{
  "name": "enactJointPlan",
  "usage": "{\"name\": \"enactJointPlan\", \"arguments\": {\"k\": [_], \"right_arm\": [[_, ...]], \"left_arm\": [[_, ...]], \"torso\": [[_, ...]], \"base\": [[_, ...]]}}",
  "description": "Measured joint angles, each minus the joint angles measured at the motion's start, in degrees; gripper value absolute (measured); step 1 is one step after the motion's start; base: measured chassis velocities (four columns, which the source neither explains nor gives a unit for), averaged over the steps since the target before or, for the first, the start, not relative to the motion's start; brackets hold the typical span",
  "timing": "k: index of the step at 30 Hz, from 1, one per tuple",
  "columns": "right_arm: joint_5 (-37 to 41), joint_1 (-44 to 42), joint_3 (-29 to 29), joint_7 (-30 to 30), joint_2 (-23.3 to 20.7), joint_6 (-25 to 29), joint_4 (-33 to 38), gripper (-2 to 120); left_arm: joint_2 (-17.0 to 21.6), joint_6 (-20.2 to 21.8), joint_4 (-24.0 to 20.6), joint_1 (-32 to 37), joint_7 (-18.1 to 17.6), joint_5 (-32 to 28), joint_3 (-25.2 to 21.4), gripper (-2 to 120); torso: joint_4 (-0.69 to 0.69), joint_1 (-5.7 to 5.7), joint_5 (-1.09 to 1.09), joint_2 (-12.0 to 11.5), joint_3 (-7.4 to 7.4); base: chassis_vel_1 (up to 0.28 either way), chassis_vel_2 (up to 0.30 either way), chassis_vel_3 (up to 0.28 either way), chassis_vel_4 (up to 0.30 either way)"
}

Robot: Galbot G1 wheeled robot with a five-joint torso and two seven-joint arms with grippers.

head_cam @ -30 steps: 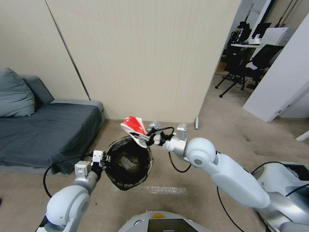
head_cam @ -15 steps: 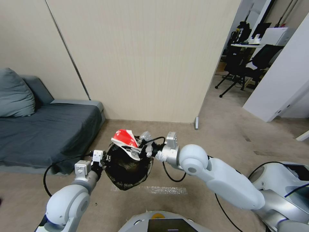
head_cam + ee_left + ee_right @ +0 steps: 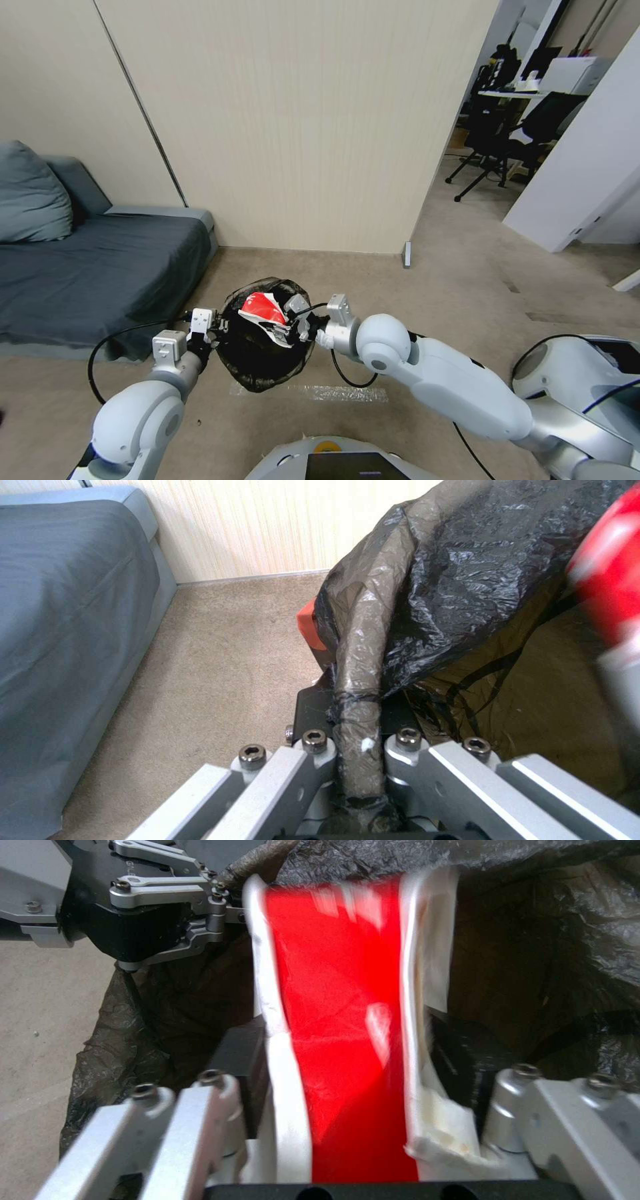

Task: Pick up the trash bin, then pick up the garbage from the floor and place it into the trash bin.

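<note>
1. The room: a tall beige panelled wall [image 3: 300, 120] with fine vertical grooves stands ahead; a short-pile tan carpet [image 3: 453, 280] covers the floor; to the right an opening gives onto an office with black swivel chairs [image 3: 493, 143].
2. The dark grey upholstered sofa [image 3: 87, 267] sits on the left against the wall, soft and matte, with a plump grey cushion [image 3: 30, 193] at its end; in the left wrist view its fabric side [image 3: 60, 630] runs beside the carpet.
3. The small round trash bin lined with a crinkled, glossy black plastic bag [image 3: 267, 343] hangs above the carpet, between the two arms; the bag folds over the rim in thin wrinkled film [image 3: 453, 580].
4. The left gripper [image 3: 217, 327], grey metal with bolted links, is clenched on the bin's bag-wrapped rim on its left side; in the left wrist view a rolled strand of bag passes between the closed fingers [image 3: 313, 760].
5. A strip of clear crinkled tape [image 3: 333, 393] lies flat on the carpet near the bin.
6. The flattened red-and-white carton [image 3: 263, 310], smooth and creased, is inside the bin's mouth, tilted; the right gripper [image 3: 283, 323] is letting it go, its metal fingers [image 3: 193, 1110] opening around the carton's white edges and glossy red face [image 3: 340, 1040].
</note>
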Motion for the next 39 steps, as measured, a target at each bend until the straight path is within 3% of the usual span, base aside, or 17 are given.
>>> {"name": "enactJointPlan", "arguments": {"k": [4, 12, 22, 29, 35, 38, 39], "right_arm": [[0.00, -0.16, -0.01, 0.15, -0.03, -0.06, -0.11, 76], [0.12, -0.17, -0.17, 0.56, 0.38, -0.56, -0.21, 98], [0.73, 0.29, -0.44, 2.37, 0.41, -0.51, 1.16, 100], [4.91, 2.73, 3.02, 5.52, -0.20, -0.24, 5.86, 100], [5.81, 3.58, 9.89, 4.67, -4.02, 0.91, 9.46, 100], [5.04, -0.77, 18.45, 2.38, -7.96, 3.24, 10.98, 100], [5.04, -0.77, 18.45, 2.38, -7.96, 3.24, 10.98, 100]], "left_arm": [[0.07, 0.06, 0.24, -0.47, 0.00, -0.29, 0.02, 1], [0.11, 0.12, 0.48, -0.82, 0.00, -0.53, 0.04, 1], [0.53, 0.13, 0.49, -0.86, 0.07, -0.69, -0.08, 1], [0.53, 0.13, 0.74, -0.56, 0.28, -0.11, -0.63, 1], [0.01, -0.13, 1.60, -0.48, 0.34, 0.68, -1.08, 1], [0.00, -0.19, 1.74, -0.43, 0.15, 0.70, -1.16, 1], [0.00, -0.19, 1.74, -0.43, 0.15, 0.70, -1.16, 1]], "torso": [[0.00, 0.00, 0.00, 0.00, 0.00], [0.00, 0.00, 0.00, 0.00, 0.00], [0.00, 0.00, 0.00, 0.00, 0.00], [0.00, 0.00, 0.00, 0.00, 0.00], [0.01, 0.00, 0.00, 0.00, 0.00], [0.00, 0.00, 0.01, 0.00, 0.00], [0.00, 0.00, 0.01, 0.00, 0.00]], "base": [[0.000, 0.000, 0.000, 0.000], [0.000, 0.000, 0.000, 0.000], [0.000, 0.000, 0.000, 0.000], [0.000, 0.000, 0.000, 0.000], [0.000, 0.000, 0.000, 0.000], [0.000, 0.000, 0.000, 0.000], [0.000, 0.000, 0.000, 0.000]]}}
